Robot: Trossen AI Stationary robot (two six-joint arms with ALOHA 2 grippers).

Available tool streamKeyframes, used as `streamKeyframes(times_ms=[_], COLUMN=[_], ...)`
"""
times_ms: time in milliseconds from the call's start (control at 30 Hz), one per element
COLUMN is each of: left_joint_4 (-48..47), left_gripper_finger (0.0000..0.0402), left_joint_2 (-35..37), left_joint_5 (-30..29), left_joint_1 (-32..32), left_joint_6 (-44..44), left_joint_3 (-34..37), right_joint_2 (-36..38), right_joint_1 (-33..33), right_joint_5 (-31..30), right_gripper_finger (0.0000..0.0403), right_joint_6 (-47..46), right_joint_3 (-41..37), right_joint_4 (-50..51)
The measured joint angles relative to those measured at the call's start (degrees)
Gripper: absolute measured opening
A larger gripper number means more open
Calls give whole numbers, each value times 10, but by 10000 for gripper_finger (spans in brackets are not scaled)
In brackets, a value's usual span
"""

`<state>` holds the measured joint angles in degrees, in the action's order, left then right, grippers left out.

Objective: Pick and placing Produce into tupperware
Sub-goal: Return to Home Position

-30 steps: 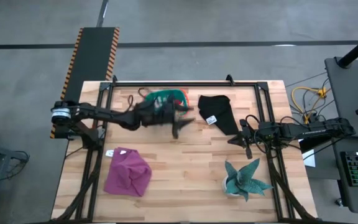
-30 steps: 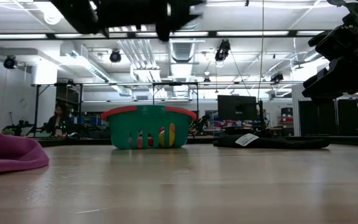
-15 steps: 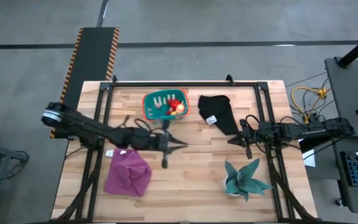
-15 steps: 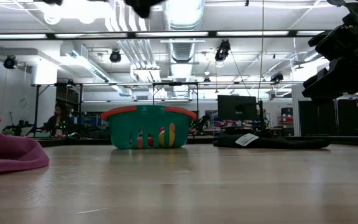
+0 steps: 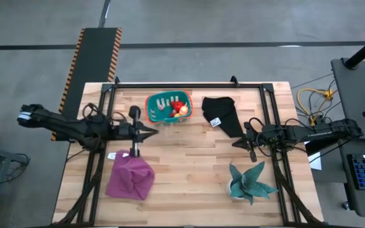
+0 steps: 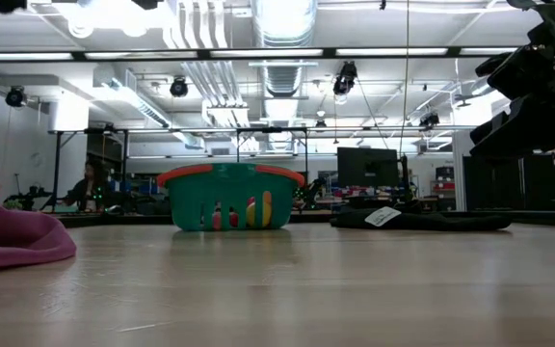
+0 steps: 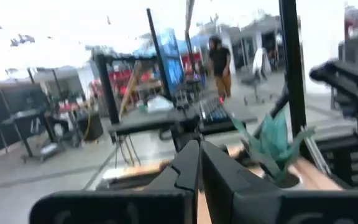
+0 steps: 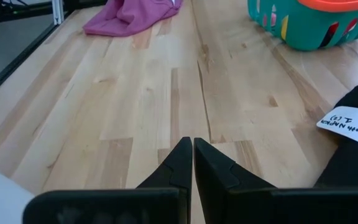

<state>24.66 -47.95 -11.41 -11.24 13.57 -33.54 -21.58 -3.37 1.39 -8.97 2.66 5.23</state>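
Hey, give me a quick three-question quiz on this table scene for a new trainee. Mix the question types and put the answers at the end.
1. Fill in: the left gripper and the right gripper both have their fingers ___.
2. True or false: some produce lies on the bare table, outside the tupperware.
3. Which lies nearest the right gripper? A) the tupperware B) the black cloth C) the left gripper

Key
1. shut
2. False: all the produce in view is inside the tupperware.
3. B
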Motion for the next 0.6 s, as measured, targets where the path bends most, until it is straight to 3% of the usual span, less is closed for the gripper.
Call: streamKeyframes(times_ms=[100, 200, 467, 600], left_joint_4=[61, 51, -102, -162], left_gripper_finger=[0, 0, 0, 0], left_joint_2=[7, 15, 160, 195], left_joint_5=[25, 36, 34, 30], left_joint_1=[42, 82, 93, 86], left_joint_6=[0, -8, -48, -87], left_joint_3=[35, 52, 58, 71], right_joint_2=[0, 0, 0, 0], right_joint_1=[0, 0, 0, 0], right_joint_5=[0, 0, 0, 0], right_gripper_finger=[9, 9, 9, 9], right_joint_6=[0, 1, 0, 0], right_joint_3=[0, 0, 0, 0], right_joint_4=[0, 0, 0, 0])
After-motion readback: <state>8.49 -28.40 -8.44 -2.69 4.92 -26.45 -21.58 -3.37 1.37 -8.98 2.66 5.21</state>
